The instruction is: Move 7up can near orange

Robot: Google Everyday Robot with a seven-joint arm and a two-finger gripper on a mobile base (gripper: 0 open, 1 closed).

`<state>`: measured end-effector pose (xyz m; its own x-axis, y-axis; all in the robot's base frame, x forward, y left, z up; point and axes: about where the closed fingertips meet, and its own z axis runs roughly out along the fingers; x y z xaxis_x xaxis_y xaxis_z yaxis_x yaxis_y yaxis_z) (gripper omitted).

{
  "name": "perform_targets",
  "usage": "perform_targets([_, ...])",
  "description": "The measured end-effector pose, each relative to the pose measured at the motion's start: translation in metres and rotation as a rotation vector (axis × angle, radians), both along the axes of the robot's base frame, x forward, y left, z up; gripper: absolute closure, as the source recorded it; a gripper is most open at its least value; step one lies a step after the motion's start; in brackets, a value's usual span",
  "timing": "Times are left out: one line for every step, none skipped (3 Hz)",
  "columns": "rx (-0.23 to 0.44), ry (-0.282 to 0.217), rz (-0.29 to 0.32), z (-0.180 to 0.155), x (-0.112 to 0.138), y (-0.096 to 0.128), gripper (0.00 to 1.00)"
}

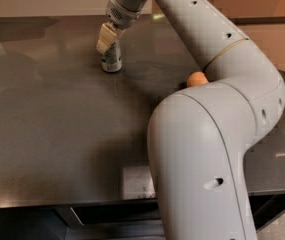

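The 7up can [111, 60], silvery with green markings, stands upright on the dark table [52, 134] at the back, left of centre. My gripper [107, 38] comes down from above and is at the can's top, covering its upper part. The orange [196, 78] lies on the table to the right of the can, about a can's height nearer the front. Its lower right side is hidden behind my arm. The can and the orange are well apart.
My arm's large elbow [207, 149] fills the front right of the view and hides the table there. A pale square patch [137, 181] lies near the table's front edge. A wall runs behind the table's far edge.
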<state>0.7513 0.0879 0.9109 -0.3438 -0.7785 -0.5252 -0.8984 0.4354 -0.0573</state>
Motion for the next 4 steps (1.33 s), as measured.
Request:
perform_targets([0.009,0.016,0.017,0.001,-0.005,-0.004,0.65])
perform_targets([0.025,0.029,0.035,0.006,-0.012,-0.012,0.88])
perform_targets([0.039,0.034,0.057,0.019,-0.023,-0.029,1.0])
perform_targets([0.046,0.036,0.077,0.032,-0.035,-0.054,1.0])
